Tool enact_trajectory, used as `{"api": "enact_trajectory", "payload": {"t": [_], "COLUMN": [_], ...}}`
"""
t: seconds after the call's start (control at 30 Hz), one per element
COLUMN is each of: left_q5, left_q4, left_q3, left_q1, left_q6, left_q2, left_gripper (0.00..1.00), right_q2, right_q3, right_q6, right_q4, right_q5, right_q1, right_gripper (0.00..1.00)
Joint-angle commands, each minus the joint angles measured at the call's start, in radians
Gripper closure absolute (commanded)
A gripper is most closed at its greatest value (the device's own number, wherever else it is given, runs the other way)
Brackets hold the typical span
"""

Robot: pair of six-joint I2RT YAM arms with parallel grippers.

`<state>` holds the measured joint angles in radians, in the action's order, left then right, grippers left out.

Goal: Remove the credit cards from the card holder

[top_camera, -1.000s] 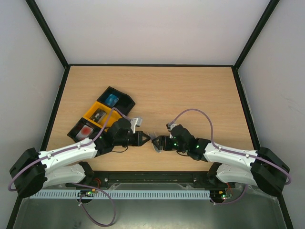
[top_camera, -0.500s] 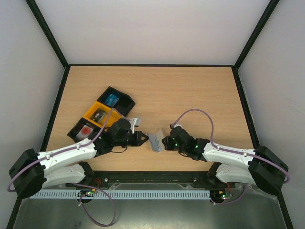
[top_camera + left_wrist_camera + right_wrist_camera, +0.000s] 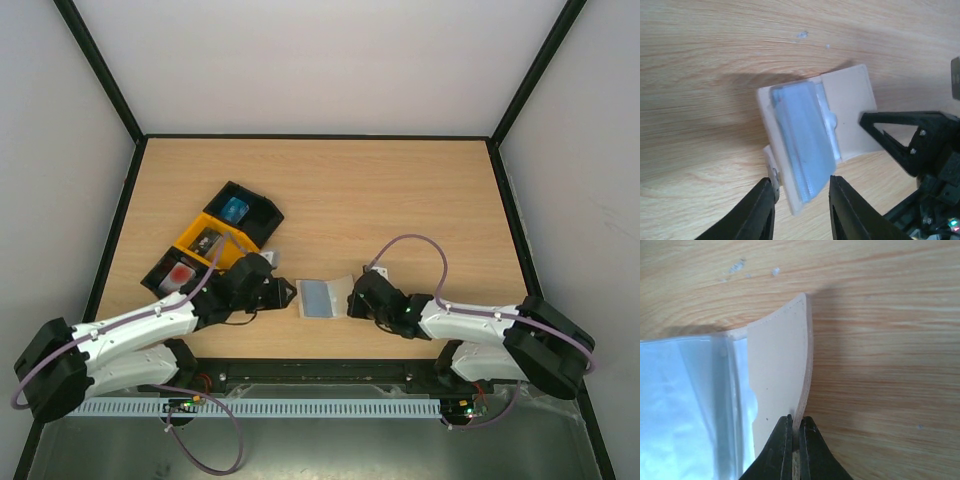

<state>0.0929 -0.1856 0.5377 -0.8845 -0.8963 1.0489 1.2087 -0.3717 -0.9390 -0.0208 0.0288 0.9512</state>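
Open tabletop stretched beyond the card holder; trays blocked the far left, left gripper and right gripper hemmed its sides

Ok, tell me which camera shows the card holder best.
Left wrist: the whole card holder lies open, blue sleeves and beige flap. Right wrist shows only its flap, pinched by the right gripper, and some sleeve. Top external shows it small.

One card holder, three trays (two black).
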Motion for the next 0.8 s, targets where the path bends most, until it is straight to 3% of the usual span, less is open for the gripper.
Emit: {"api": "enact_trajectory", "payload": {"t": [0.0,0.1,0.23,0.4,0.43,0.53,0.77], "left_q5": [-0.036,0.02,0.031,0.059,0.082,0.117,0.061], "left_q4": [-0.036,0.02,0.061,0.105,0.129,0.201,0.268], "left_q3": [-0.046,-0.065,-0.066,-0.067,-0.071,-0.083,-0.121], "left_q1": [0.023,0.059,0.068,0.069,0.07,0.067,0.068], "left_q6": [-0.021,-0.012,0.021,0.073,0.083,0.089,0.08], "left_q2": [-0.057,-0.079,-0.068,-0.011,0.01,0.056,0.114], "left_gripper": [0.59,0.47,0.45,0.37,0.37,0.5,0.44], "right_q2": [0.021,0.004,-0.011,0.003,0.006,0.009,-0.029], "right_q3": [0.059,0.084,0.088,0.104,0.106,0.116,0.166], "right_q6": [-0.063,-0.082,-0.075,-0.071,-0.07,-0.073,-0.089], "right_q4": [-0.053,-0.038,-0.01,-0.067,-0.07,-0.081,-0.114], "right_q5": [-0.004,-0.078,-0.135,-0.093,-0.092,-0.089,-0.09], "right_q1": [0.002,0.002,0.003,0.003,0.003,0.003,0.003], "right_gripper": [0.98,0.98,0.98,0.98,0.98,0.98,0.98]}}
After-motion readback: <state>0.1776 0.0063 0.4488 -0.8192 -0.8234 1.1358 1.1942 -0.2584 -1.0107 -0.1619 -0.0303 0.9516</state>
